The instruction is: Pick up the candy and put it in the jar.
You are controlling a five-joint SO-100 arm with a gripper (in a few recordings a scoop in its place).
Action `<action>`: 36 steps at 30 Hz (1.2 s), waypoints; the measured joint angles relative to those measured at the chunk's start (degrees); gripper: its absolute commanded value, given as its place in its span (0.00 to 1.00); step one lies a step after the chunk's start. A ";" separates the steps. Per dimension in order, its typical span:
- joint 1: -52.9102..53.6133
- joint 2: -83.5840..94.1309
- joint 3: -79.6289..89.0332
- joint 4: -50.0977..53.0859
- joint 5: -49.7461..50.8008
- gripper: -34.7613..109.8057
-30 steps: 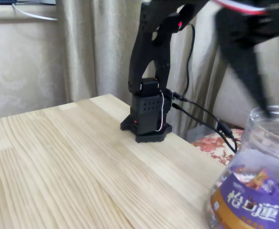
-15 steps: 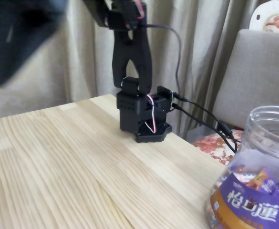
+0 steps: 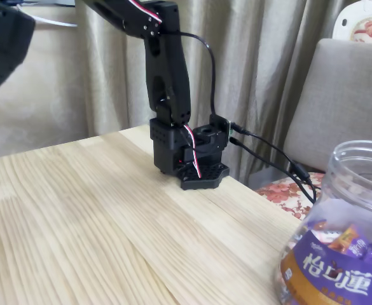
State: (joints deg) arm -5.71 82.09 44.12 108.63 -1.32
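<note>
- Fixed view across a pale wooden table with lengthwise grain, beige curtains hanging behind.
- Black robot arm mounted on a black base near the table's far edge, just right of centre.
- Upright link rising from the base, then an upper link reaching toward the top left corner of the picture.
- Red and white wires looping down along the base; black cables trailing off to the right past the table edge.
- Dark, blurred shape at the upper left edge: part of the hand, cut off by the frame.
- Cannot tell whether the hand is released or clenched, nor whether anything sits between its fingers; too blurred and too cropped.
- Hand high above the table, touching nothing visible.
- Clear plastic jar at the lower right corner, standing on the table, partly cut off by the frame.
- Wide mouth uncovered; purple and brown-orange label with white Chinese characters around the lower wall.
- Mixed wrapped sweets visible through the jar wall above the label.
- Jar well apart from the hand, on the opposite side of the picture.
- Grey upholstered chair back behind the jar, beyond the table, with a floral cushion on its seat.
</note>
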 measured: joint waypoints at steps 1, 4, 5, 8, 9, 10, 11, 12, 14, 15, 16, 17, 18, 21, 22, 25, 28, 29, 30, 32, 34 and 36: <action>0.18 0.70 3.69 -2.37 0.18 0.24; 0.70 4.83 17.05 -10.28 -0.18 0.24; 0.44 6.77 22.15 -13.27 -0.09 0.24; -0.97 13.54 37.79 -23.29 1.05 0.24; -1.14 15.82 42.89 -26.89 2.20 0.24; -1.23 17.75 47.99 -30.23 3.43 0.24; -1.23 18.98 52.12 -32.78 4.48 0.24; -1.23 19.69 55.99 -34.89 5.45 0.24; -1.23 20.74 62.23 -38.58 6.59 0.24; -0.70 21.27 65.04 -40.87 7.12 0.24; 0.00 21.88 67.76 -43.42 7.29 0.24; 1.14 22.68 70.66 -46.14 7.29 0.24; 1.76 23.29 72.77 -47.90 7.47 0.24; 2.72 26.02 79.80 -53.35 6.24 0.24; 3.60 26.72 82.00 -54.76 5.80 0.24; 4.48 29.36 87.19 -58.36 4.04 0.24; 5.63 31.73 92.11 -61.70 3.69 0.24; 5.54 32.70 93.43 -62.58 3.52 0.24; 5.10 33.75 95.01 -63.54 3.43 0.24; 5.36 35.86 98.09 -65.57 3.25 0.24; 5.54 37.97 101.07 -67.41 3.43 0.24; 5.19 39.20 102.13 -68.29 3.08 0.24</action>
State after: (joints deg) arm -0.53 121.29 146.25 40.34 1.76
